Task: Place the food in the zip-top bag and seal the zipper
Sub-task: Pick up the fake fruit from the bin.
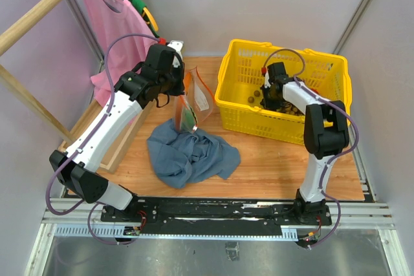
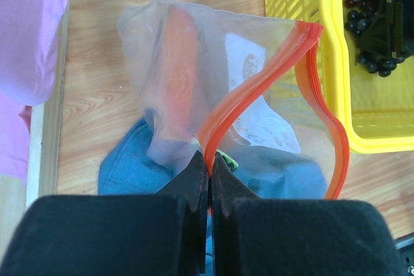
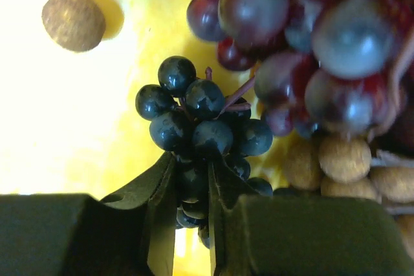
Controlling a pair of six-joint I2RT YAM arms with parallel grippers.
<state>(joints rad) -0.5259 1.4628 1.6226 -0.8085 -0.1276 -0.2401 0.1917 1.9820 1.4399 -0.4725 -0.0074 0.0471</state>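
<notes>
Your left gripper [image 2: 208, 163] is closed tight on the zipper [image 2: 259, 82], with one lip of the strip pinched between the fingers. That holds the bag [image 2: 155, 43] up off the table [image 1: 259, 159], just left of the basket [image 1: 223, 82]. The bag's lower end rests on the cloth [image 1: 191, 153]. The mouth gapes: the pinched lip runs up to the far corner, and the other lip bows away toward the basket wall. Through the plastic you can see the wedge [image 2: 180, 56] already inside, lying along the bag's left side. The white label [image 2: 249, 69] shows beside it.

Your right gripper [image 3: 192, 185] is down in the basket. Its fingers are narrowed around the lower part of the grapes [image 3: 200, 127], gripping the bunch. The dark berries stick out past the fingertips, above the yellow floor. A red bunch [image 3: 310, 37] lies close on the right, and brown balls [image 3: 73, 21] are scattered around.
</notes>
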